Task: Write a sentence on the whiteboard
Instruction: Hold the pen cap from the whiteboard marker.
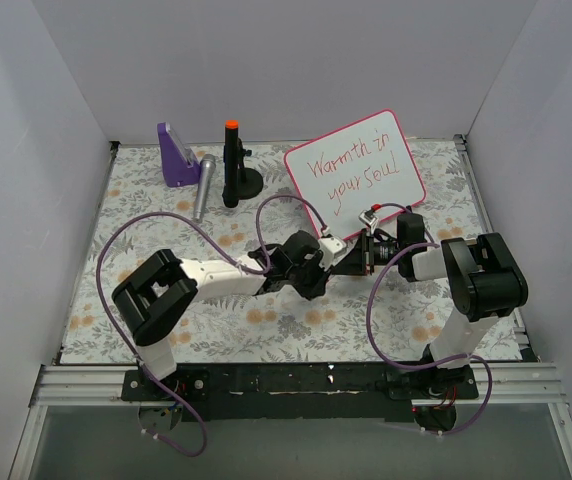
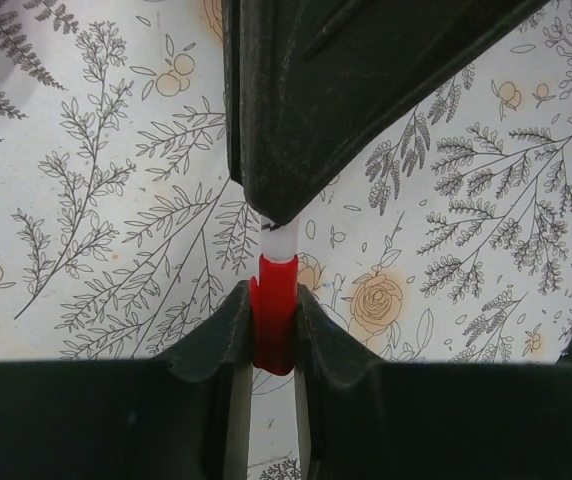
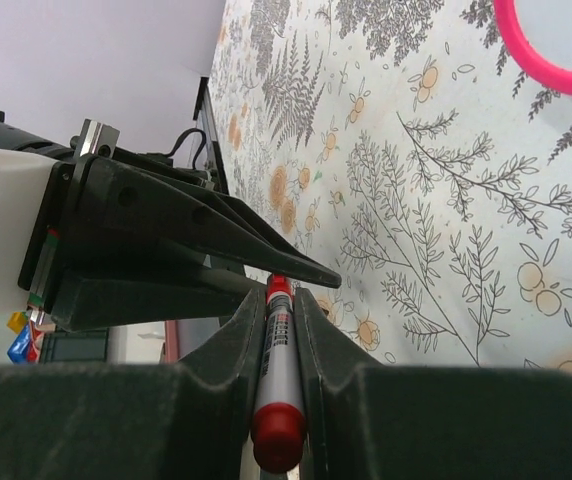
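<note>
Since the whiteboard (image 1: pixel 359 170) at the far right of the floral table cover (image 1: pixel 146 215) already carried the sentence (image 1: pixel 344 160) in red script over two lines, reading "Warmth in your soul", the writing itself looked finished, and the step in hand appeared to be dealing with the pen, not more lettering. The board lay at an angle on the cover, well behind the two arms, which met nose to nose in front of it.

The right gripper (image 3: pixel 278 310) was closed around the barrel of the marker (image 3: pixel 278 370), which lay lengthwise between its fingers. The left gripper (image 2: pixel 274 310) was clamped on the marker's far red end, probably its cap, so both pincers gripped the same pen.

The next move was probably either seating that red end firmly or passing the pen across. It called for keeping both wrists in line along the barrel. One side should have released only once the other's grip was sure, or the pen could twist or drop.
</note>
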Motion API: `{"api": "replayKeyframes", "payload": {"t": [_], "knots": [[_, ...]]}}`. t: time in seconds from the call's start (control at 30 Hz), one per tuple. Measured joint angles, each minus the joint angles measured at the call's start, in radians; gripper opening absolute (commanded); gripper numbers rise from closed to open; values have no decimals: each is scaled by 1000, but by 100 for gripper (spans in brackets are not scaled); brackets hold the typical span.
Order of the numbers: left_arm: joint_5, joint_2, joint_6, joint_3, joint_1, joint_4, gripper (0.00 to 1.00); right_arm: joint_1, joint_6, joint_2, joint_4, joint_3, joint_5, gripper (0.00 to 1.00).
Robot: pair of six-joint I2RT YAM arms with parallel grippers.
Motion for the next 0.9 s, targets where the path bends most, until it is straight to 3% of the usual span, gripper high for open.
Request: {"api": "replayKeyframes", "payload": {"t": [0.43, 0.73, 0.77, 0.8, 0.9], "knots": [[-6, 114, 104, 233, 34, -251, 0, 9, -32, 0, -1, 51, 55, 1], [41, 124, 84, 231, 63, -245, 2, 35, -58, 15, 22, 73, 86, 1], [45, 114, 80, 210, 64, -221, 9, 35, -65, 15, 12, 76, 83, 1], [50, 101, 72, 187, 65, -197, 24, 35, -71, 15, 3, 76, 78, 1], [63, 32, 31, 82, 65, -76, 50, 25, -86, 8, -43, 74, 48, 1]]}}
